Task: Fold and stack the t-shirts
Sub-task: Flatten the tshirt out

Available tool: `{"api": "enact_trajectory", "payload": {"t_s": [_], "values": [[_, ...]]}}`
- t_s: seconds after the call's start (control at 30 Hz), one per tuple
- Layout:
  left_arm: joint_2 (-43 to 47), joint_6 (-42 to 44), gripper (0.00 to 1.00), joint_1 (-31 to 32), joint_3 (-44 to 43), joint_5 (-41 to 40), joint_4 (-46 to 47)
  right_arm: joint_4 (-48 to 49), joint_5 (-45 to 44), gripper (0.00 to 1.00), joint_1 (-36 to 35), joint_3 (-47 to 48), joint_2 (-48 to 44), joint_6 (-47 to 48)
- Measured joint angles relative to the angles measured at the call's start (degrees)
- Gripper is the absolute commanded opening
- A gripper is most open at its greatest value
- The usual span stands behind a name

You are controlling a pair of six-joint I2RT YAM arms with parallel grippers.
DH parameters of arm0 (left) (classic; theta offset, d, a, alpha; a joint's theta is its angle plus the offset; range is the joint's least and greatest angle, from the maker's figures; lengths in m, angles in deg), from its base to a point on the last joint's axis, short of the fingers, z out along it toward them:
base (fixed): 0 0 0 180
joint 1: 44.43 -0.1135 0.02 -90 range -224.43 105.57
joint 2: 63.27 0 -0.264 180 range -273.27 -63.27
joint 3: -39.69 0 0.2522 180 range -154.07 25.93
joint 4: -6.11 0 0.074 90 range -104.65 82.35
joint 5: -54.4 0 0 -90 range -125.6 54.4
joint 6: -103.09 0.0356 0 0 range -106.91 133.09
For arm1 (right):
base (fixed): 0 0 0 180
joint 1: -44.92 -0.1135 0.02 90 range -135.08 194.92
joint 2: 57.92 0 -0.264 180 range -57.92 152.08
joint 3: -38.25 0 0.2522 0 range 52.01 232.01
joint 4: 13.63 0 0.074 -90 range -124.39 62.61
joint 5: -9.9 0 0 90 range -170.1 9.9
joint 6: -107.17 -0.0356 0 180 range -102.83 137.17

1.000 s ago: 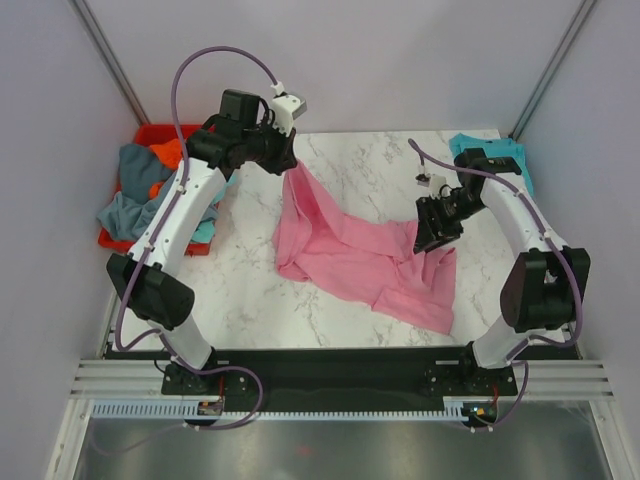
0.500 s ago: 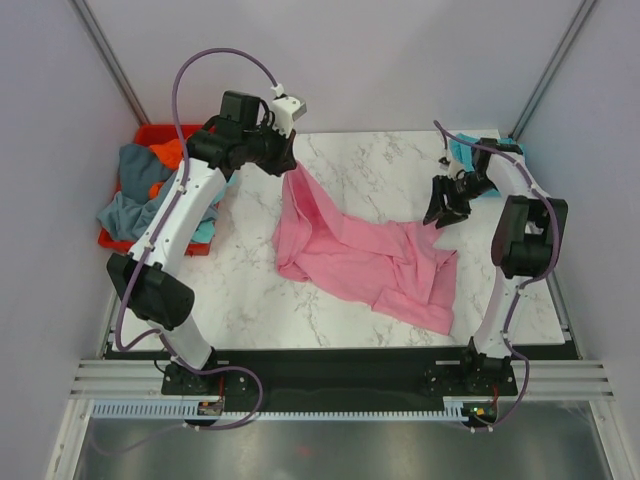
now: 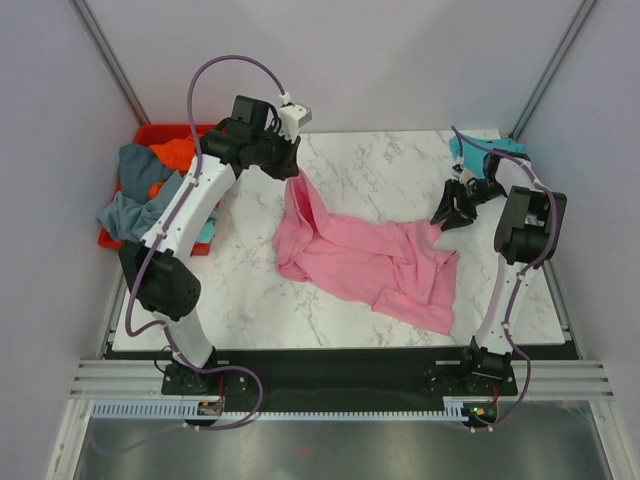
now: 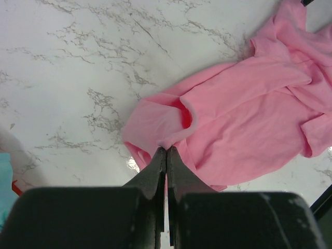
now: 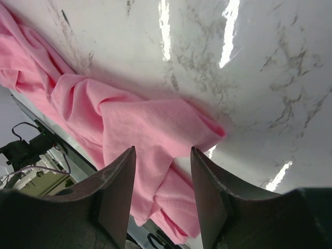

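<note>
Two arms over a white marble table (image 3: 390,160), with one pink t-shirt (image 3: 360,255) spread between them. Far left, at the table's left edge: a red bin (image 3: 160,130) heaped with loose cloth, namely a grey-blue shirt (image 3: 135,165) spilling over the near wall, an orange shirt (image 3: 172,152) toward the back and a scrap of light teal cloth (image 3: 205,232) at the corner nearest the table.

Next along, at the table's far side: the left gripper (image 3: 292,168), clenched on the far-left corner of the pink t-shirt and holding it up off the marble. Confirmed from the left wrist: left gripper (image 4: 166,150) squeezed together, with a small fold of the pink t-shirt (image 4: 244,104) nipped at the tips above the table (image 4: 78,52).

Below that pinch, a narrow pink band running toward the near side, then widening into a crumpled, partly doubled-over sheet across the table's middle, lowest corner toward the near right.

At the sheet's upper right corner: the right gripper (image 3: 448,212), spread apart and grasping nothing. From the right wrist: right gripper (image 5: 162,151) straddling a rumpled edge of the pink t-shirt (image 5: 129,119) on the table (image 5: 259,78); contact with the cloth impossible to judge.

Far right, at the table's rear corner: a teal t-shirt (image 3: 470,150), partly hidden behind the right arm.
</note>
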Motion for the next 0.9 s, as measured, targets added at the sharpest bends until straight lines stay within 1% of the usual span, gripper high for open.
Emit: {"api": "enact_trajectory", "payload": {"t_s": [0.2,0.47,0.7,0.9], "values": [[-1.8,0.0,0.02,0.1,-0.1,-0.5,-0.1,0.4,0.7,0.55,0.9,1.7,3.6,-0.9],[-2.0,0.0,0.02,0.1,-0.8,-0.6,-0.2,0.6,0.0,0.55,3.1,2.1,3.6,-0.8],[-2.1,0.0,0.02,0.1,-1.2,-0.5,-0.2,0.5,-0.3,0.55,3.8,2.3,3.6,-0.8],[-2.1,0.0,0.02,0.2,-1.2,-0.5,-0.2,0.7,-0.8,0.55,4.3,4.2,3.5,-0.6]]}}
